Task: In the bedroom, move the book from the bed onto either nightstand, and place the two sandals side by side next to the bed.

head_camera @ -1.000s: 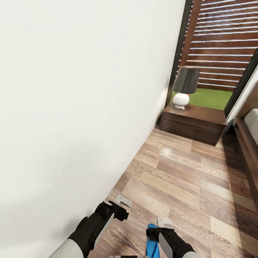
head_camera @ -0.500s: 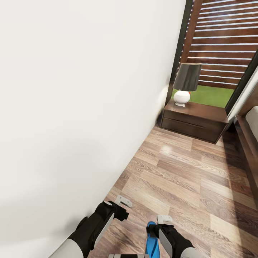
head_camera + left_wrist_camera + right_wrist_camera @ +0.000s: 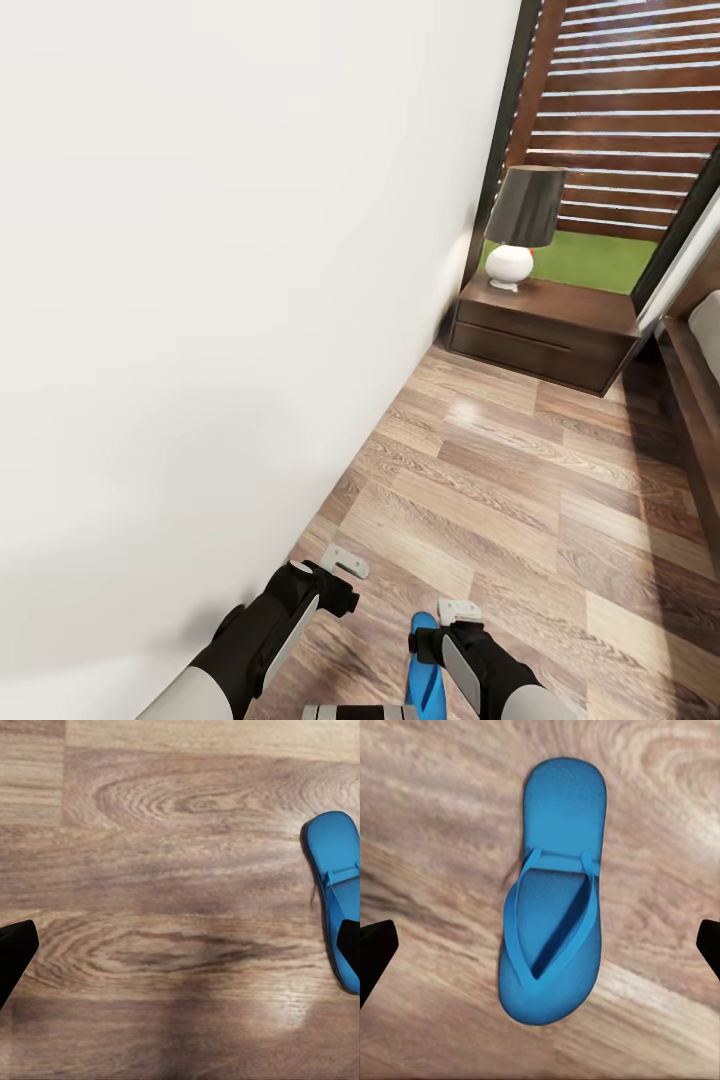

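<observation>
Right wrist view, blue sandal (image 3: 553, 922) on floor (image 3: 427, 832)

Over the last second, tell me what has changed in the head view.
The right gripper stayed almost in place, over the blue sandal. The nightstand and lamp shifted slightly up and right, which looks like camera motion. The left gripper stayed put; both grippers are open, holding nothing.

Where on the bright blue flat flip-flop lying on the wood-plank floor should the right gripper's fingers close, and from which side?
Probably from straight above, pinching across the bright blue flat flip-flop at its narrower middle, near the rear ends of the straps. It lies flat, sole down on the wood-plank floor, between the open right gripper fingers. The raised thin straps offer another hold.
</observation>
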`<state>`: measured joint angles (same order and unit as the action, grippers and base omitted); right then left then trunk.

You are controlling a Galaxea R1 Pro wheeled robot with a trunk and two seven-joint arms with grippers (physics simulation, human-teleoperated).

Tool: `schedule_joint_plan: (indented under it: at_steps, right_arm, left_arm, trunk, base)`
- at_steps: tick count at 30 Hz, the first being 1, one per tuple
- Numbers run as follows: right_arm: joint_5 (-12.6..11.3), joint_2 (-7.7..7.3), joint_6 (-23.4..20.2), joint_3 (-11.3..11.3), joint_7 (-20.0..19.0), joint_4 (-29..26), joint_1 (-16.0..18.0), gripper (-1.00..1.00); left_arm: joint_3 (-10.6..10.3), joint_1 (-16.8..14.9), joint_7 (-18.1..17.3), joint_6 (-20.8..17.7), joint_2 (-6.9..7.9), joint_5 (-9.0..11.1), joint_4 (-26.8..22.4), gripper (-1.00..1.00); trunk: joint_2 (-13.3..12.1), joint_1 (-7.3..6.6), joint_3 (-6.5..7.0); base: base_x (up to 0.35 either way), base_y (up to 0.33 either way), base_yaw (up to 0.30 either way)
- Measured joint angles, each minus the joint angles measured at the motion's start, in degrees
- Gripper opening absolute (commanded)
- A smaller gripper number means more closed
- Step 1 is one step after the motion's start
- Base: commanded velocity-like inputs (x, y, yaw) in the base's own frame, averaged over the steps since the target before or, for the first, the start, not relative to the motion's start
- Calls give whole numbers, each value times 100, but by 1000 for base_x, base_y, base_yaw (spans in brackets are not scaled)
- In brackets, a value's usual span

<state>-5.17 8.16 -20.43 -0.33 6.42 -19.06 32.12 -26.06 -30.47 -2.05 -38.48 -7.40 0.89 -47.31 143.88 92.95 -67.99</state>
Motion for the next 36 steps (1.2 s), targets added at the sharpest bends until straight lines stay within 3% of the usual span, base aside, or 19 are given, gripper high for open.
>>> schedule_joint_plan:
  at_steps: [15,27,36]
  right_arm:
    - [-6,4,-30,-6,0,26,4,100]
    - [-3,4,-32,-7,1,22,5,100]
    - [0,2,-32,-7,1,19,5,100]
  left_arm:
    - [0,0,-8,-12,0,0,-46,100]
    - [5,3,-15,-240,12,5,-805,100]
    - [5,4,-16,-401,17,25,-1292,100]
  trunk:
    - [0,0,0]
    - [0,0,0]
    - [11,21,-177]
  base:
    - [0,0,0]
    - [0,0,0]
    - [0,0,0]
